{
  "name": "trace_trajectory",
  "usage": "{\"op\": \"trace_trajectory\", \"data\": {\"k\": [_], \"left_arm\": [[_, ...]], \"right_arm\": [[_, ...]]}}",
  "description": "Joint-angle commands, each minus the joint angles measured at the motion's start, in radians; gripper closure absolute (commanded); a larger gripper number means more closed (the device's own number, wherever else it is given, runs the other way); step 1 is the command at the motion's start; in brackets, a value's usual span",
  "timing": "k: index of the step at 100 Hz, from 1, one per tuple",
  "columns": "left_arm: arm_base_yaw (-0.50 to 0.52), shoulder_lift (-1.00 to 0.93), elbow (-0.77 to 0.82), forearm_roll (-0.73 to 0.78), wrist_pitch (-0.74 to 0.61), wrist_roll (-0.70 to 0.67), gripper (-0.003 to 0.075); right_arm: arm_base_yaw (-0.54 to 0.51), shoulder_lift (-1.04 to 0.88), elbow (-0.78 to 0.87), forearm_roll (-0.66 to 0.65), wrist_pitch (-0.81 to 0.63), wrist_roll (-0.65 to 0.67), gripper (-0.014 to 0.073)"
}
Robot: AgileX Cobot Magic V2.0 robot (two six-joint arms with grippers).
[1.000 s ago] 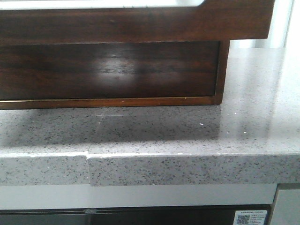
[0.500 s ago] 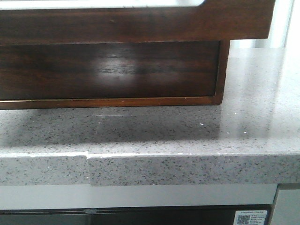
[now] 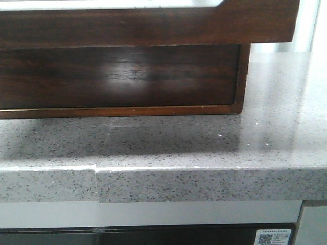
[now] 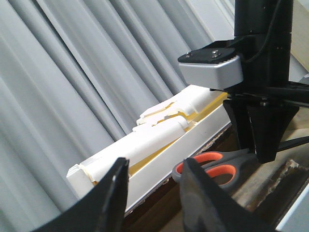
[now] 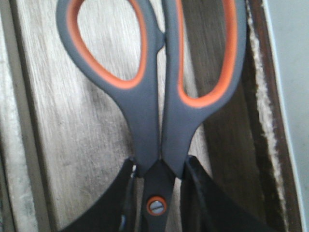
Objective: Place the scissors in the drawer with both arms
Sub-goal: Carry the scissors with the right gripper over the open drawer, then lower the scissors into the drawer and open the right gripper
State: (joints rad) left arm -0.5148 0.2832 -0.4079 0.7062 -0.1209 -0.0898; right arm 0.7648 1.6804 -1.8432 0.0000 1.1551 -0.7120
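The scissors (image 5: 159, 96), grey with orange-lined loops and an orange pivot spot, hang in my right gripper (image 5: 159, 166), whose fingers press on both sides just above the pivot. Below them is the pale wooden inside of the drawer (image 5: 82, 135). In the left wrist view the scissors (image 4: 212, 164) show under the right gripper (image 4: 264, 154), over the drawer. My left gripper (image 4: 155, 166) is open and empty, close beside the scissors' loops. The front view shows only the drawer's dark glossy front (image 3: 153, 25), pulled out; neither gripper is in it.
The dark cabinet body (image 3: 117, 76) stands under the drawer on a speckled grey stone counter (image 3: 204, 148). Behind the drawer lies a white tray with rolled white paper (image 4: 159, 135), and behind that a grey pleated curtain (image 4: 72, 72).
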Motion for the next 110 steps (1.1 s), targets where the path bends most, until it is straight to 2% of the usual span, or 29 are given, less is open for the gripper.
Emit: {"op": "trace_trajectory", "data": {"k": [1,21,43,52,100,110], "left_arm": [[-0.008,0.008,-0.034,-0.02,-0.05,-0.013,0.0481],[-0.008,0.008,-0.034,-0.02,-0.05,-0.013,0.0481],[-0.008,0.008,-0.034,-0.02,-0.05,-0.013,0.0481],[-0.008,0.008,-0.034,-0.02,-0.05,-0.013,0.0481],[-0.008,0.008,-0.034,-0.02,-0.05,-0.013,0.0481],[-0.008,0.008,-0.034,-0.02,-0.05,-0.013,0.0481]], "right_arm": [[0.0,-0.043,-0.028,-0.015,-0.036,-0.009,0.0623],[0.0,-0.043,-0.028,-0.017,-0.033,-0.009,0.0592],[0.0,-0.043,-0.028,-0.028,-0.033,-0.005,0.0441],[0.0,-0.043,-0.028,-0.028,-0.033,-0.005,0.0408],[0.0,-0.043,-0.028,-0.028,-0.024,-0.005,0.0406],[0.0,-0.045,-0.028,-0.028,-0.017,-0.003,0.0443]]}}
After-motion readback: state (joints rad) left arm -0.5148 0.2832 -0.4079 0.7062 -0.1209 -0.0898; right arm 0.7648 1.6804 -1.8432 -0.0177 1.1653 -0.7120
